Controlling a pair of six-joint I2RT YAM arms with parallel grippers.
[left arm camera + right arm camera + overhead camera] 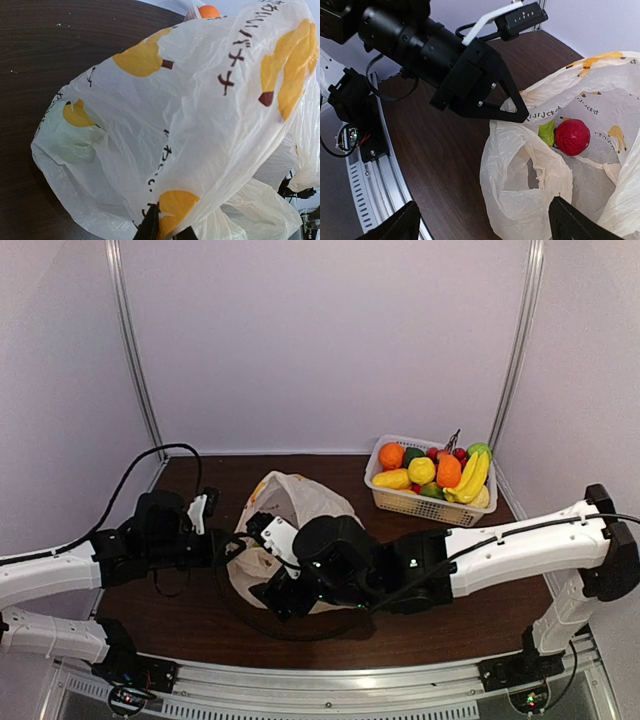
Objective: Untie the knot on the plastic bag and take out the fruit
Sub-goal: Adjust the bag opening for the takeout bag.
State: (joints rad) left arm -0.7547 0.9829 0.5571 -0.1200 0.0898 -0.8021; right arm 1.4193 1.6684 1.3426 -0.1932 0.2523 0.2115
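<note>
The plastic bag point(292, 502) lies open in the middle of the table, cream with yellow-orange marks. No tied knot shows; a loose loop handle point(530, 172) hangs free at its mouth. Inside the bag lie a round red fruit point(572, 136) and a light green piece point(547, 133). My left gripper point(167, 232) is shut on the bag's plastic at its left edge and also shows in the right wrist view point(519, 114). My right gripper point(485, 225) is open and empty, just above the bag's near rim point(272, 596).
A white lattice basket point(428, 506) stands at the back right, holding a banana bunch point(472, 478) and orange, yellow and green fruit. The metal rail point(375, 175) runs along the table's near edge. Cables lie beside the left arm.
</note>
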